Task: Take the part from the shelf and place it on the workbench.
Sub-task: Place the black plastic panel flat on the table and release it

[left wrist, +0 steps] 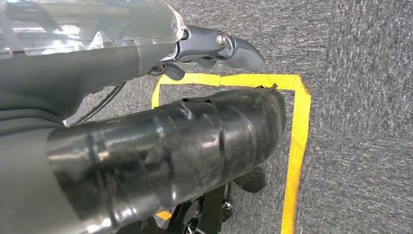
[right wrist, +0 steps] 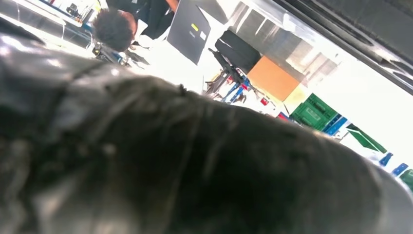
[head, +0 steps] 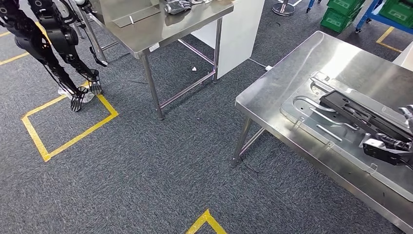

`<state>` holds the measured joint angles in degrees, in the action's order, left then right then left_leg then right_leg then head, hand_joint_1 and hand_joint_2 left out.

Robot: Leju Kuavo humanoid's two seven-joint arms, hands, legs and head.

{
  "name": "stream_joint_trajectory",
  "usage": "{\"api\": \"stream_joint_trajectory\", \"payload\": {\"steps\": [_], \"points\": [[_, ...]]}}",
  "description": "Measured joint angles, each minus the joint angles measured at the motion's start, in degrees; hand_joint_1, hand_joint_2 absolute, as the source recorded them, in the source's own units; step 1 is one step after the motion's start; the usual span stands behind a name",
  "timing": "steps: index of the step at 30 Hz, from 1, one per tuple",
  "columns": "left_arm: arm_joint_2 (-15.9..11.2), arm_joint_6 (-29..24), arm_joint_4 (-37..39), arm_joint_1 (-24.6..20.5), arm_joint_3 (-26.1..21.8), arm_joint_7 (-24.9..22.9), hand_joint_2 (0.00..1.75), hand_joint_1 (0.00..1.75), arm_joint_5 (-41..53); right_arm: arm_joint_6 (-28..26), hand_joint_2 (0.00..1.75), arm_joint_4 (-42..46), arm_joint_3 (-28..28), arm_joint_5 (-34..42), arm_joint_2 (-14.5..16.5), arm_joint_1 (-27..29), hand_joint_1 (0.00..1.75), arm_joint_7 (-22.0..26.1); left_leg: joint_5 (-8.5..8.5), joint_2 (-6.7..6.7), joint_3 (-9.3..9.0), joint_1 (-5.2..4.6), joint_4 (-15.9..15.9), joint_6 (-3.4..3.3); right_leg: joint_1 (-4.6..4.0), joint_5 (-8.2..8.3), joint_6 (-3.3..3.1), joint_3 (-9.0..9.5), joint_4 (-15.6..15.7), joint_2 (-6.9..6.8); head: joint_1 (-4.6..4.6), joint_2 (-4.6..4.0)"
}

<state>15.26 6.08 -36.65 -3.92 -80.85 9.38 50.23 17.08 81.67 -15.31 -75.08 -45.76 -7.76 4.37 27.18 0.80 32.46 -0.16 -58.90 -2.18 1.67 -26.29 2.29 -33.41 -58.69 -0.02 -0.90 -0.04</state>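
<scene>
One black part (head: 363,113) lies flat on our workbench (head: 272,105), far right, atop a metal plate (head: 311,127). Our right hand (head: 389,146) rests against its near end, fingers open, likely steadying placement. Left hand (left wrist: 214,46): holds nothing, fingers apart.

Right hand (head: 389,146), dark-fingered, reaches in low from the right edge, fingers open, grip unclear from here; left hand (left wrist: 146,141) hangs downward, grey thumb (left wrist: 229,46) extended
</scene>
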Motion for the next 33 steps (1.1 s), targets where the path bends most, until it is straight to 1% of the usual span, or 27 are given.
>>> {"api": "stream_joint_trajectory", "payload": {"steps": [3, 7, 10, 14, 20, 28, 32, 33], "points": [[0.0, -0.1, 0.0, 0.0, 0.0, 0.1, 0.0, 0.0, 0.0, 0.0, 0.0, 0.3, -0.3, 0.1, -0.2, 0.3, 0.0, 0.0, -0.04, 0.0, 0.11, -0.02, 0.0, -0.19, 0.05, 0.03, 0.26, 0.02, 0.0, -0.01, 0.0, 0.01], [0.2, -0.5, 0.0, 0.0, 0.1, 0.1, 0.0, 0.0, 0.1, 0.0, 0.0, 0.5, -0.7, 0.2, -0.7, 0.6, 0.0, 0.1, -0.35, 0.01, 0.03, 0.19, 0.4, 0.13, 0.02, 0.23, -0.6, 0.14, 0.3, 0.01, -0.02, -0.01], [0.2, -0.7, 0.0, 0.1, 0.2, 0.1, 0.0, 0.0, 0.1, 0.0, 0.0, 0.5, -0.8, 0.2, -0.9, 0.7, 0.0, 0.2, -0.34, 0.02, 0.05, 0.16, 0.3, 0.1, 0.03, 0.36, -0.36, 0.22, 0.5, 0.02, -0.02, -0.01], [0.2, -0.9, 0.0, 0.1, 0.2, 0.1, 0.0, 0.0, 0.1, 0.0, 0.0, 0.5, -0.9, 0.2, -0.9, 0.7, 0.0, 0.2, -0.34, 0.01, 0.06, 0.15, 0.3, 0.09, 0.03, 0.42, -0.2, 0.23, 0.6, 0.02, -0.02, -0.01], [0.2, -0.9, 0.0, 0.0, 0.3, 0.1, 0.0, 0.0, 0.2, 0.0, 0.0, 0.5, -0.9, 0.3, -0.9, 0.7, 0.0, 0.3, -0.33, 0.01, 0.03, 0.19, 0.3, 0.09, -0.03, 0.38, -0.1, 0.21, 0.6, 0.02, -0.01, 0.0], [0.3, -0.9, 0.0, 0.1, 0.3, -0.1, 0.0, 0.0, 0.2, 0.0, 0.0, 0.5, -1.0, -0.5, -1.3, 1.0, 0.0, 0.1, -0.34, 0.01, 0.03, 0.38, 0.3, 0.1, -0.26, 0.36, -0.11, 0.15, 0.5, 0.02, 0.0, 0.0], [0.3, -0.9, 0.0, 0.1, 0.3, -0.2, 0.0, 0.0, 0.1, -0.3, 0.0, 0.5, -1.0, -2.0, -1.8, 1.3, 0.0, -0.2, -0.15, -0.02, 0.39, 0.05, 0.0, -0.33, -0.03, 0.55, 0.21, 0.27, 0.7, -0.08, 0.0, 0.0], [0.3, -0.9, 0.0, 0.1, 0.3, -0.2, 0.0, 0.0, 0.1, -0.3, 0.0, 0.6, -0.9, -2.3, -2.0, 1.3, 0.0, -0.3, -0.24, -0.06, 0.41, 0.13, 0.2, -0.49, -0.06, 0.59, 0.32, 0.36, 0.8, -0.18, 0.0, 0.0]]}}
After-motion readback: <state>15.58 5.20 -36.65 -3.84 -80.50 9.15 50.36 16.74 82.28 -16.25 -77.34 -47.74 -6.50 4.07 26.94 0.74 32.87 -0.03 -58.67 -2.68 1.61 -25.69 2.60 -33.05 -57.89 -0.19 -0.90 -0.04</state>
